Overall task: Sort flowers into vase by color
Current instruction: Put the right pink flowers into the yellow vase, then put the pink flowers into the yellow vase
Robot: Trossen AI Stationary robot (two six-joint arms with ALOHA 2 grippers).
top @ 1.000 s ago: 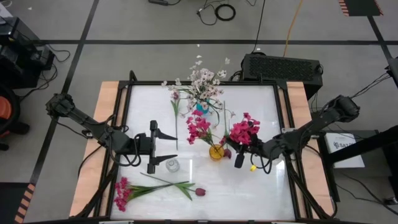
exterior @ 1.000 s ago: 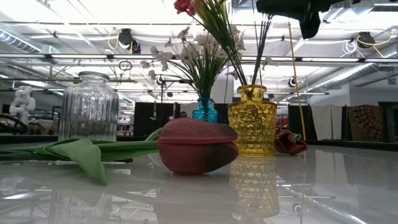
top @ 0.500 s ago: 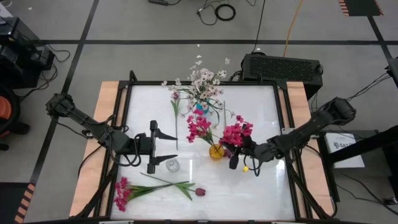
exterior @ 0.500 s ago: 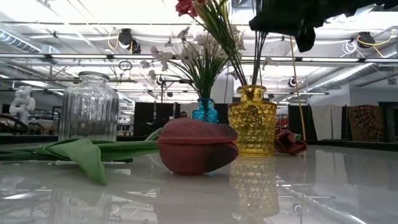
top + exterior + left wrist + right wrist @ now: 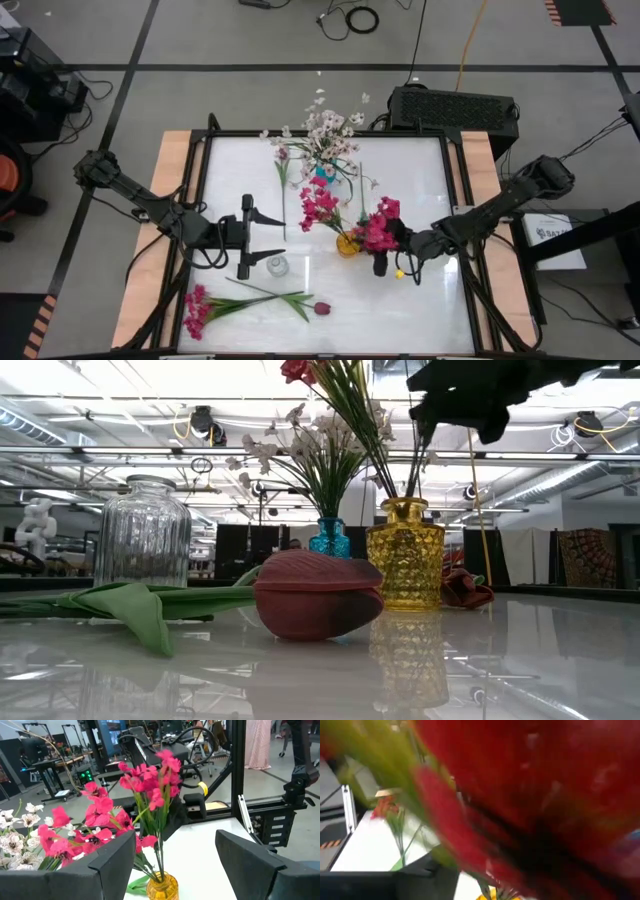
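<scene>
Right tool (image 5: 383, 262): beside the yellow vase (image 5: 347, 244), right by the pink flower bunch (image 5: 380, 226) that stands in that vase. Its two fingers are opening, letting go of the stems.
Left tool (image 5: 246, 236): waits over the left half of the worktop (image 5: 420, 180), fingers apart, holding nothing.
Yellow vase: near the middle of the worktop, with two bunches of pink flowers in it; the other pink bunch (image 5: 320, 205) leans to the left.
Blue vase (image 5: 321, 173): at the back of the worktop, full of white flowers (image 5: 325, 127).
Clear glass vase (image 5: 277, 266): stands by the left tool, with no flowers in it.
Flowers lying flat: a dark red tulip (image 5: 321, 308) and a pink flower stem (image 5: 197, 309) lie at the front of the worktop, and a pink tulip lies beside the blue vase.
Third tulip (image 5: 466, 587): in the low view it lies on the worktop behind the yellow vase.
</scene>
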